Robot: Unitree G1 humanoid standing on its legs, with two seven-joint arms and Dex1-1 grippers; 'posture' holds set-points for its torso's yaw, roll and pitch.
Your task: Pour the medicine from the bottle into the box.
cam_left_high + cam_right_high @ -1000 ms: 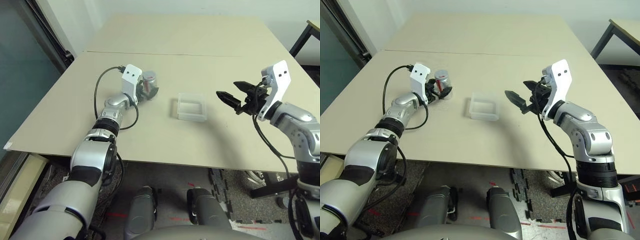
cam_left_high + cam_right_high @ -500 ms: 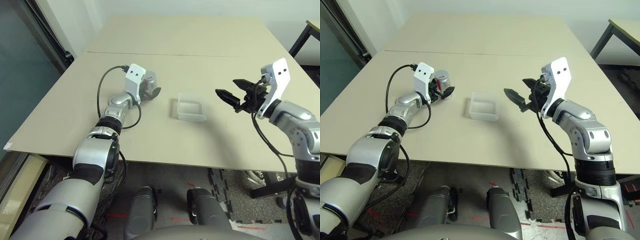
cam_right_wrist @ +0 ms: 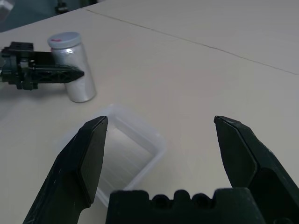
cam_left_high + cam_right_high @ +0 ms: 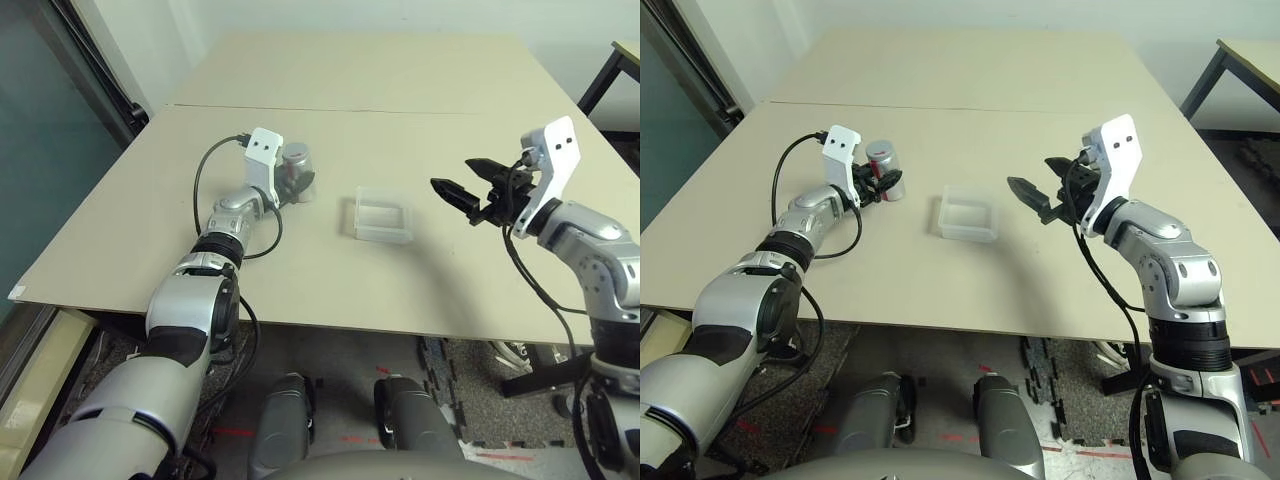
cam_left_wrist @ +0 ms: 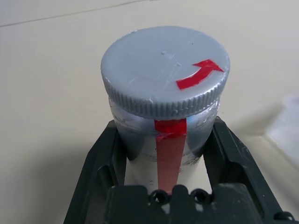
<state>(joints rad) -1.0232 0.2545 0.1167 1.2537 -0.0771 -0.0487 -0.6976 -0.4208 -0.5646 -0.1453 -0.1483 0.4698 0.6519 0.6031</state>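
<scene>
Closing since a second ago, left claw [image 5: 166, 154] now grips the bottle [image 5: 164, 88]; right claw [image 3: 161, 154] stays open

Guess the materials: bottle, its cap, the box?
Bottle: silver, satin sheen with soft highlights, so metal or metallised plastic; can't tell which. A red strip, probably tape, runs down its side.
Cap: matte grey, likely moulded plastic, judging by the fine ribbed edge; red arrow mark on top.
Box: clear, slightly cloudy plastic; the tabletop shows through its walls.
</scene>
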